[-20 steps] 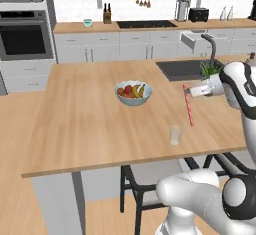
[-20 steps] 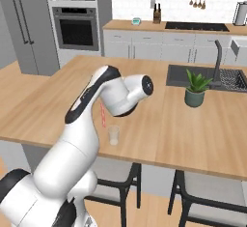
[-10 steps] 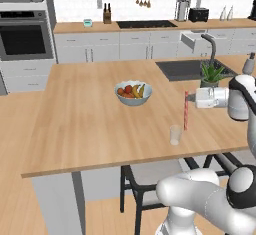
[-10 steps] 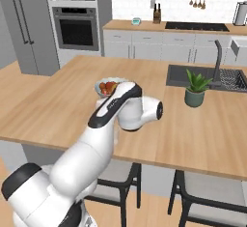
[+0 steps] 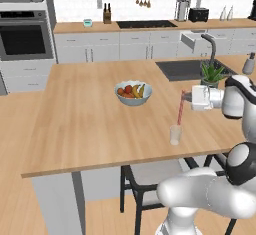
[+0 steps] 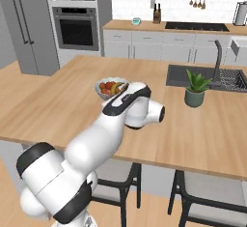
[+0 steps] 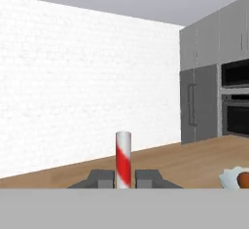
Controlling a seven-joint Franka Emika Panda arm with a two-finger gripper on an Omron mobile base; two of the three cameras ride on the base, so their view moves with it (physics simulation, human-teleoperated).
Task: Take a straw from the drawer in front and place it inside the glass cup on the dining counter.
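Note:
The straw (image 5: 180, 108), a thin red-pink stick, hangs nearly upright over the dining counter (image 5: 85, 114). My gripper (image 5: 183, 96) is shut on its upper part and points left from the right. The straw's lower end sits just above the rim of the glass cup (image 5: 175, 135), a small clear tumbler near the counter's front edge. In the hand view the straw (image 7: 123, 159) shows red and white stripes, pinched between my fingertips (image 7: 100, 178). In the right base view my own arm hides the cup and straw. The drawer (image 5: 192, 39) stands pulled out at the far wall cabinets.
A fruit bowl (image 5: 133, 93) stands mid-counter, left of and beyond the cup, and also appears as the fruit bowl (image 6: 108, 87). A potted plant (image 5: 212, 74) and a sink (image 5: 185, 69) lie to the right. Dark stools (image 5: 145, 189) stand under the front edge.
The straw has shifted slightly left and now hangs right over the cup. The hand has levelled out, and the arm's elbow has swung higher and nearer the base.

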